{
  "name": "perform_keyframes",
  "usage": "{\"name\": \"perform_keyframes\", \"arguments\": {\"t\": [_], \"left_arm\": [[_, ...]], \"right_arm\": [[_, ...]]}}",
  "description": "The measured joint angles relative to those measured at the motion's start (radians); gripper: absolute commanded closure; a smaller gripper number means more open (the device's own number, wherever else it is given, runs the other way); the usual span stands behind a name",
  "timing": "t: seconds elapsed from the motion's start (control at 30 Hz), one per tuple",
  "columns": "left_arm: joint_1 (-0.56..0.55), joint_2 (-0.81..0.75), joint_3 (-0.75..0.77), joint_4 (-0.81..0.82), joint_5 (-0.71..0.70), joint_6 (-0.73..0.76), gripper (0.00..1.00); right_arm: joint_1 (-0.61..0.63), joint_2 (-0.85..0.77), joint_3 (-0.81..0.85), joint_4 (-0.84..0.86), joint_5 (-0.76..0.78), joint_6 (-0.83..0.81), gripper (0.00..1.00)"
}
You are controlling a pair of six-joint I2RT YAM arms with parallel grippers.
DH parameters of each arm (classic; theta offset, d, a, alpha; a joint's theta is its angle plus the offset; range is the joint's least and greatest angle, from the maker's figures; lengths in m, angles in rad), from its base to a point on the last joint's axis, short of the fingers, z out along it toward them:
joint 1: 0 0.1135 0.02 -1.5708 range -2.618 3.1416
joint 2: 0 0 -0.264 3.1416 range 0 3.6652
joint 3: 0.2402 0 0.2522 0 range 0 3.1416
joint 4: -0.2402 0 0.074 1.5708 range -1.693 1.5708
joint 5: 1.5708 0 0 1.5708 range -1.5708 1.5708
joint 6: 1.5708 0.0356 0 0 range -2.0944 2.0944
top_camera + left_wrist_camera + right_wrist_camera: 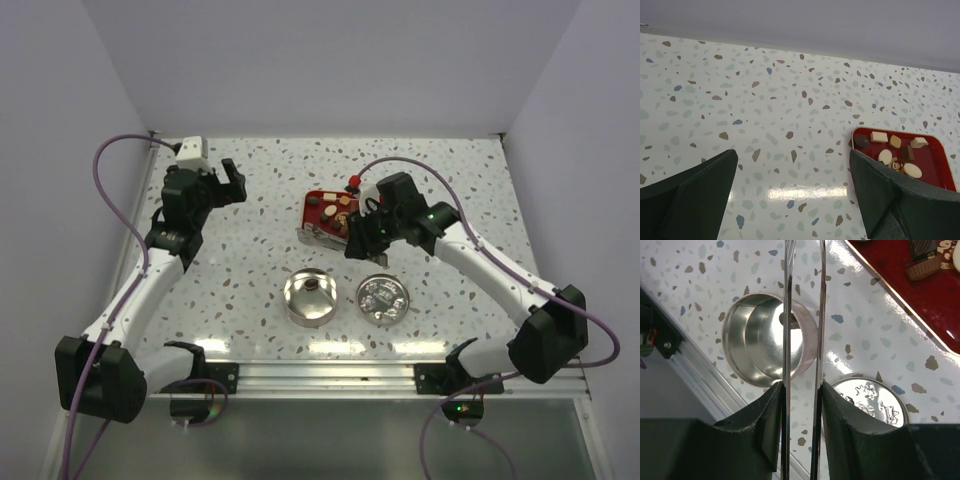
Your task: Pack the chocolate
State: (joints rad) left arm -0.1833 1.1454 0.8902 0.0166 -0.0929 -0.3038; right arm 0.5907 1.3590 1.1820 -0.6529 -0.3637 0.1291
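Several chocolate pieces point(885, 156), dark, brown and cream, lie in the red tray point(936, 150), also seen in the top view point(312, 222). One dark piece point(312, 285) lies in the open round tin point(309, 298). My right gripper point(362, 240) is shut on metal tongs point(802, 315), whose blades reach out over the tin point(755, 340); their tips are out of the wrist view. My left gripper point(235, 185) is open and empty over bare table, left of the tray, as the left wrist view point(795, 190) shows.
The tin's embossed lid point(382, 298) lies flat to the right of the tin and shows in the right wrist view point(872, 402). A metal rail point(330, 375) runs along the near table edge. White walls close the back and sides.
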Motion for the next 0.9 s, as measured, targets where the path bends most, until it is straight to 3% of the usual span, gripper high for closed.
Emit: {"name": "perform_keyframes", "arguments": {"t": [0.27, 0.9], "left_arm": [[0.000, 0.002, 0.000, 0.000, -0.001, 0.000, 0.00], [0.000, 0.016, 0.000, 0.000, 0.000, 0.000, 0.00]], "right_arm": [[-0.009, 0.115, 0.035, 0.041, 0.097, -0.020, 0.62], [-0.028, 0.209, 0.087, 0.079, 0.270, -0.081, 0.62]]}}
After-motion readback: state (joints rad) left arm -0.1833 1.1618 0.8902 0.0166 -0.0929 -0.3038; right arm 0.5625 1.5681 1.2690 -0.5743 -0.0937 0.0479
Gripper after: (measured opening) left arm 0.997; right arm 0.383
